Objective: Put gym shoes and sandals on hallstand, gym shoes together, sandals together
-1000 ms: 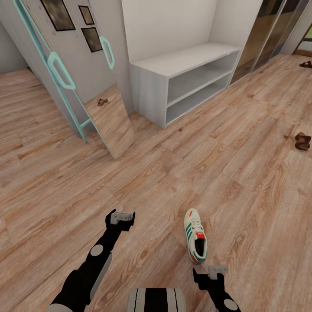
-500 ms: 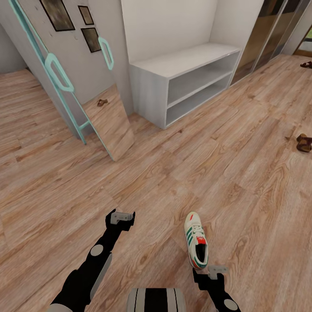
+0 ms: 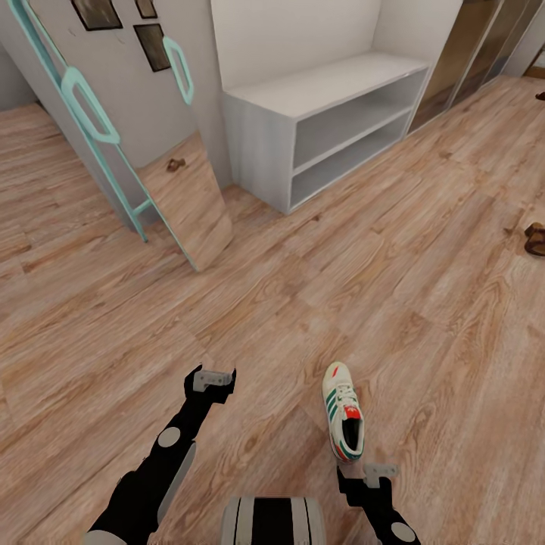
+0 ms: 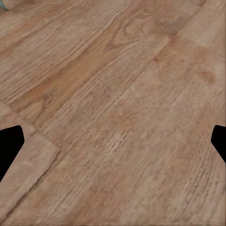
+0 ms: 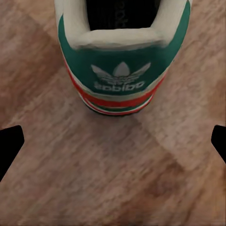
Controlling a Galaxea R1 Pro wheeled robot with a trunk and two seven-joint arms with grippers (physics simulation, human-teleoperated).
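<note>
Head view: one gym shoe (image 3: pixel 344 412) is seen lying on the floor (image 3: pixel 424 250), toe pointing away from the robot, just ahead of the right gripper (image 3: pixel 368 475). A sandal (image 3: pixel 536 239) lies on the floor at the right edge, well apart from the shoe, and a second dark item, probably the other sandal, is cut off at the upper right edge. A small brown shape appears in the leaning mirror (image 3: pixel 189 208); it is taken to be a reflection. The rack (image 3: pixel 325 129) stands against the far wall; its flat top and both open shelves are bare. The second gym shoe cannot be located. The left gripper (image 3: pixel 210 378) is held over bare floor, fingers spread, nothing held. How far the right fingers are spread cannot be judged from this view.

Left wrist view: plank floor (image 4: pixel 113 113) is shown between two widely spread fingers (image 4: pixel 9 141). Nothing is gripped.

Right wrist view: the heel of the gym shoe (image 5: pixel 120 56) is shown just beyond the spread fingers (image 5: pixel 10 141), not yet between them. Nothing is held.

Progress is judged as at its start: no item is on the rack, and all four remain to be placed. A first grasp of the gym shoe appears to be in preparation.
</note>
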